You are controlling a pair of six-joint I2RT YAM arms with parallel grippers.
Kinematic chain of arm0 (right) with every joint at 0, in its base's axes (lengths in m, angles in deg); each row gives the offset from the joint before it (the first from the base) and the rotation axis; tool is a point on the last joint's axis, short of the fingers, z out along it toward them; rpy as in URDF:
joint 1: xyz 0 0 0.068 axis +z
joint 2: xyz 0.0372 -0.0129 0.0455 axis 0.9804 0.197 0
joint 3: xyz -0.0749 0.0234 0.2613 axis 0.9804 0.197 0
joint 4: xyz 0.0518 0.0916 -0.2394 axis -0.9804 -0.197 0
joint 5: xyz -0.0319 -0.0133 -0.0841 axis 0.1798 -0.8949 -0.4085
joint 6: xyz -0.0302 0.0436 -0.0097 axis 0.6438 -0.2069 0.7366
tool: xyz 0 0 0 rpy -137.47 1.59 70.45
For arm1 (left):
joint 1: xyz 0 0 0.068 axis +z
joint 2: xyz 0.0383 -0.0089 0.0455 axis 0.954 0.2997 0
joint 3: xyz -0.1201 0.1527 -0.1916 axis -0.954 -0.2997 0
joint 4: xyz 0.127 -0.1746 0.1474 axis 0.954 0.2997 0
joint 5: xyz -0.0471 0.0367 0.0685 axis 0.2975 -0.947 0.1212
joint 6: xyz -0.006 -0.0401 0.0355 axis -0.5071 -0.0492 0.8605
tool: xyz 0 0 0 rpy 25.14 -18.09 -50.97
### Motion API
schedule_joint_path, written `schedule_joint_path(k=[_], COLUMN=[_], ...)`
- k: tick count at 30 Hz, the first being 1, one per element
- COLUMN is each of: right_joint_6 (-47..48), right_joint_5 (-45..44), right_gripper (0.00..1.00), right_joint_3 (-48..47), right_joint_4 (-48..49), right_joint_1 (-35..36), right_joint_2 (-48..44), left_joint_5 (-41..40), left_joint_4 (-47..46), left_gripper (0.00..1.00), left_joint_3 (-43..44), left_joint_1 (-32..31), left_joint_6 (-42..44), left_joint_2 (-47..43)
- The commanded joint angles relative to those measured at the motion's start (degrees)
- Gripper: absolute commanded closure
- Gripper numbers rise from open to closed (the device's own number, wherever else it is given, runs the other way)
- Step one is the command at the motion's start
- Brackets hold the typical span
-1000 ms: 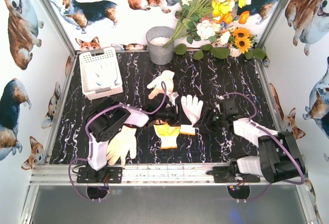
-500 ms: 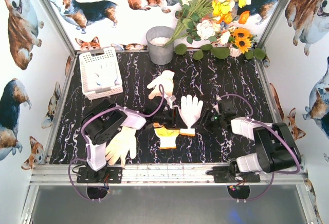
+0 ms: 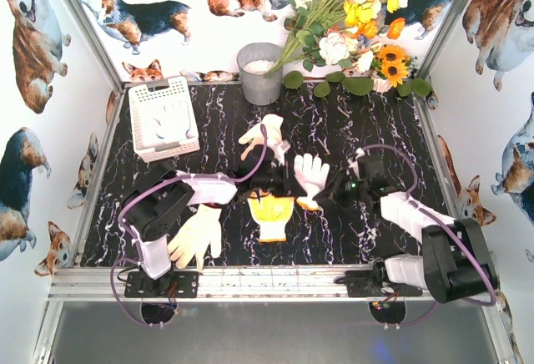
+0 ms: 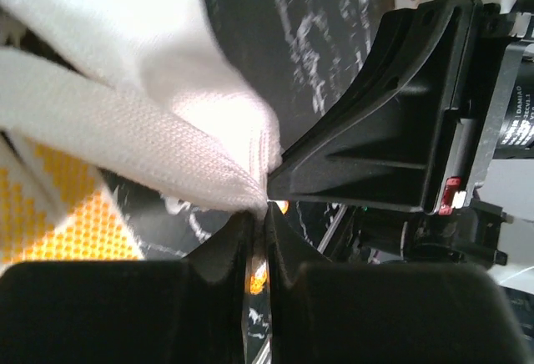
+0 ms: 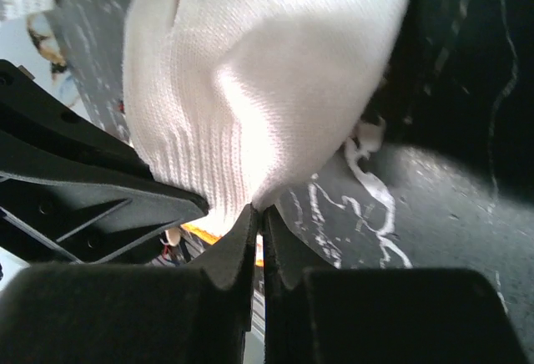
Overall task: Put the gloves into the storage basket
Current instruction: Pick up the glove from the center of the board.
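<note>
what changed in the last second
Both arms closed in: the left gripper and right gripper now pinch the orange-cuffed white glove, which shifted slightly toward the far side and bunched up. The yellow glove, the cream glove and the storage basket stayed put.

Black white-veined table [image 3: 375, 122], white lattice basket [image 3: 157, 91], white glove [image 3: 311, 172], yellow glove [image 3: 272, 214].

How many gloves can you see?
5: one glove in the storage basket, a cream glove behind centre, a white glove at centre, a yellow glove nearer, a pale glove by the left arm. More may be hidden.
</note>
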Motion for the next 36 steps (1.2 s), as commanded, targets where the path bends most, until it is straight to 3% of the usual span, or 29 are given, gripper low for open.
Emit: schedule_joint_path(k=[1, 9, 17, 36], right_joint_6=[0.8, 3.7, 2.3, 4.0], right_joint_5=[-1.8, 2.6, 2.7, -2.4], right_gripper=[1.0, 1.0, 1.0, 1.0], right_joint_3=[-7.2, -22.7, -30.1, -30.1], right_joint_4=[-0.8, -4.1, -2.4, -9.1], right_joint_1=[0.2, 0.5, 6.0, 14.0], right_joint_2=[-2.6, 9.9, 17.8, 15.8], left_joint_5=[-0.9, 1.7, 2.4, 4.0], left_joint_4=[4.7, 10.4, 12.8, 13.4], left_gripper=[1.0, 1.0, 1.0, 1.0], left_joint_3=[6.2, 11.8, 8.1, -6.0], left_joint_1=[1.8, 8.3, 12.8, 13.7], left_joint_6=[5.5, 9.8, 11.2, 9.2], left_joint_2=[-2.4, -1.9, -6.6, -18.3])
